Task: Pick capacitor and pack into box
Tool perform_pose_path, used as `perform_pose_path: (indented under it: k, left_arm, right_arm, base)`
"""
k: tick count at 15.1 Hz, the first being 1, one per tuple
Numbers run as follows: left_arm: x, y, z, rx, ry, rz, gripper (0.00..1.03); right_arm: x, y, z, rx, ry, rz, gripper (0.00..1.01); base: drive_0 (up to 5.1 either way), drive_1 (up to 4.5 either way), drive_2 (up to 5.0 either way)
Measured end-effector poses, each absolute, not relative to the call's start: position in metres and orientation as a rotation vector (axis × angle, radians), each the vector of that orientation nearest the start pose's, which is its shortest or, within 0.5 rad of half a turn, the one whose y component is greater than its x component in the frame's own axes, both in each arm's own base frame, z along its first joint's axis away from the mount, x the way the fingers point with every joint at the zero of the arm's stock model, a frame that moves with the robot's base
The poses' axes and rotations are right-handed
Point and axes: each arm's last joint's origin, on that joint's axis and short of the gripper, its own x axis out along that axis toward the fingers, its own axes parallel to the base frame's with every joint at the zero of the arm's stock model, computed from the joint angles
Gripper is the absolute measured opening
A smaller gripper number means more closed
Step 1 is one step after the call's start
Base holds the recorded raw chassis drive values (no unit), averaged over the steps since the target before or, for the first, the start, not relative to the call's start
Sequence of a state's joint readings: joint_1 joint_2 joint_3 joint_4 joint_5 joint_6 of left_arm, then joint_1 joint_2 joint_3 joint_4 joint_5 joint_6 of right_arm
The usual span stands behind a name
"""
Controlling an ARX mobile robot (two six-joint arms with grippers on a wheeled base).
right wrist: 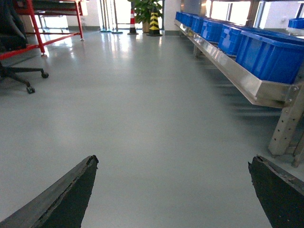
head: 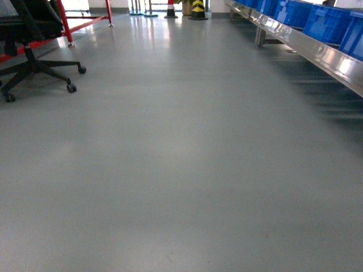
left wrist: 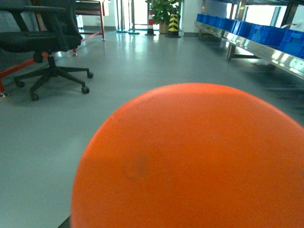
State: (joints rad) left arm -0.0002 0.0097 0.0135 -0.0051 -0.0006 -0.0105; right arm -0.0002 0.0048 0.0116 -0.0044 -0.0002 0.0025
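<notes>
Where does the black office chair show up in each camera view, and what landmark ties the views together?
Head view: the black office chair sits at the upper left edge, partly cut off.
Left wrist view: the chair is upper left, beyond the orange capacitor filling the foreground.
Right wrist view: only part of the chair shows at the left edge.
Shared landmark: the yellow-and-black striped post at the far end of the floor.

Grey glossy floor [head: 181,170], office chair [head: 34,39] far left, blue bins [head: 329,22] on steel rack [head: 317,54] right
</notes>
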Motion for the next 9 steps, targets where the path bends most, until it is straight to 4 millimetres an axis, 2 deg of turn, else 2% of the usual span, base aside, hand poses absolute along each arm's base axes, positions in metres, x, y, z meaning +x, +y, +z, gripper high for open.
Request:
perform_pose_path:
  k: [9]
  left_arm:
    - [0.0975,0.0,0.1666,-0.01,0.004,0.0,0.44]
  right_arm:
    - [0.0973,0.0,0.1666,0.002,-0.001,0.0,0.98]
  base:
    - [-4.9,3.46,1.3]
